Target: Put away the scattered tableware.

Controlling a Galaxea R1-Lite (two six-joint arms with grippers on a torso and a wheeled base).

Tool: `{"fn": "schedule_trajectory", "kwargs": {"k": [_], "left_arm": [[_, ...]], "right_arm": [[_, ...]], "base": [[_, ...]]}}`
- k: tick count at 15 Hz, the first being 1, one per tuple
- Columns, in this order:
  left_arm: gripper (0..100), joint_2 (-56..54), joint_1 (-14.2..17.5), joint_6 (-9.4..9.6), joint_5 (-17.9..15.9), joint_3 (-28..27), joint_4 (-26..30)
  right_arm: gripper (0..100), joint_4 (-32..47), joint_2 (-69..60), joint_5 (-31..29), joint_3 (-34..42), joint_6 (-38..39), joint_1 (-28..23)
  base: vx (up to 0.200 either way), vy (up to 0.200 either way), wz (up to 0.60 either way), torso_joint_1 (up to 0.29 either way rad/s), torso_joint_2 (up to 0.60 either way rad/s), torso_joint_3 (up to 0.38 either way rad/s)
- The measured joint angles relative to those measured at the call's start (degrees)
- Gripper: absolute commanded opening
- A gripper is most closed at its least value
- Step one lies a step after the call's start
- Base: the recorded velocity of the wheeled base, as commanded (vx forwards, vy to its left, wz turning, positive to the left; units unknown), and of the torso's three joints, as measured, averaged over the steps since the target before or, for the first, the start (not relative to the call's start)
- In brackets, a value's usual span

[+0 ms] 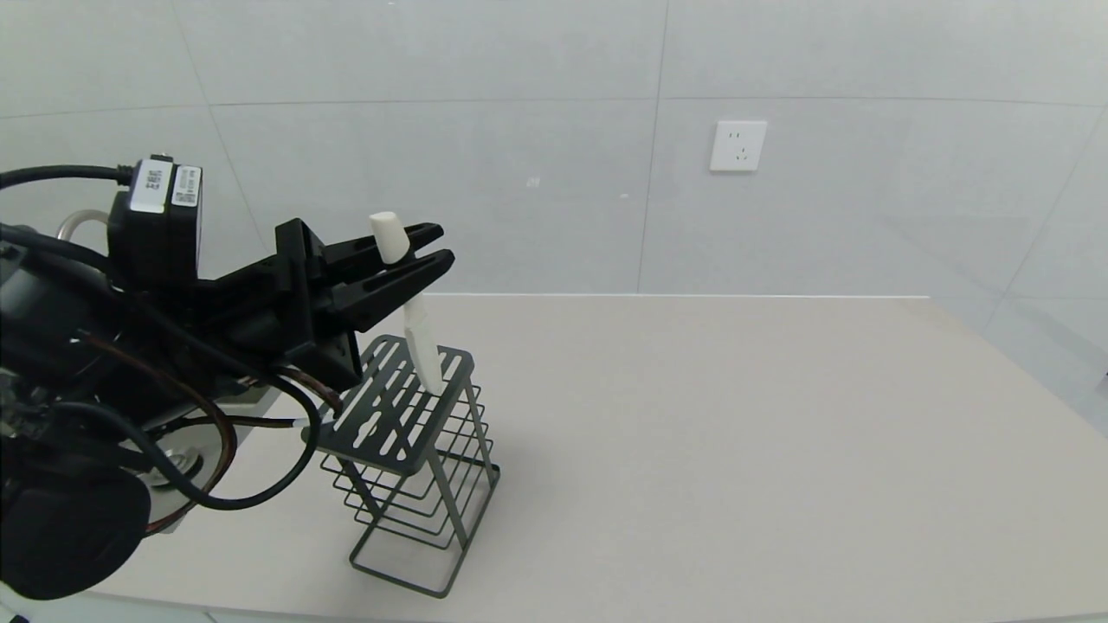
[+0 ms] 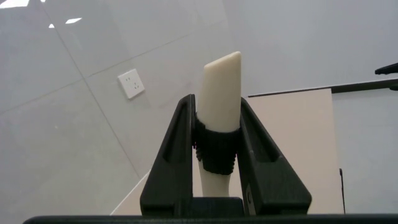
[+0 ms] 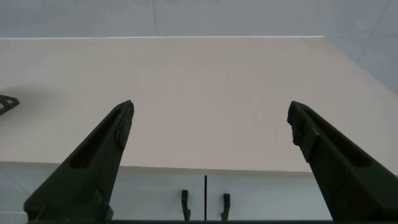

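Up close, the left end effector [image 1: 445, 244] is clamped on a white utensil [image 1: 422, 342], with its two black fingers [image 2: 180, 143] pressed against the utensil's sides. The utensil is smooth and cream-white. It is a slim, flattish stick whose top end is cut blunt and slightly slanted. Ribbed black pads grip it a short way below that end.

Its long axis runs close to upright and leans a little. The blunt end points up above the fingers, and the other end points down at the rack [image 1: 394, 407]. That lower end is still above the rack's top plate and its slots. It has not passed through a slot.

The rack is dark grey metal, made of thin wire bars bent into a boxy frame. Its flat top plate is tilted and pierced by long narrow slots. It stands on the desk [image 1: 736, 433], near the left front edge, and the desk's surface is matte, pale beige and even.

The right end effector [image 3: 210, 109] hangs over the desk's front edge with its tapered black fingers spread wide apart and nothing between them. Two small dark cabinet handles [image 3: 185, 202] sit below the desk edge. Behind the desk, large smooth grey wall tiles carry a white square socket [image 1: 738, 145].
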Motion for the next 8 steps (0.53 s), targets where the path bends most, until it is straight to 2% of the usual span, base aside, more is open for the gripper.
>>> {"fn": "schedule_trajectory", "kwargs": {"k": [8], "left_arm": [[0,0.2,0.15,0.16,0.0,1.24,0.0]], "right_arm": [[100,0.02,0.02,0.0,-0.02,0.01,0.0]], "base": [[0.0,0.0,0.0,0.0,0.0,0.0]]}}
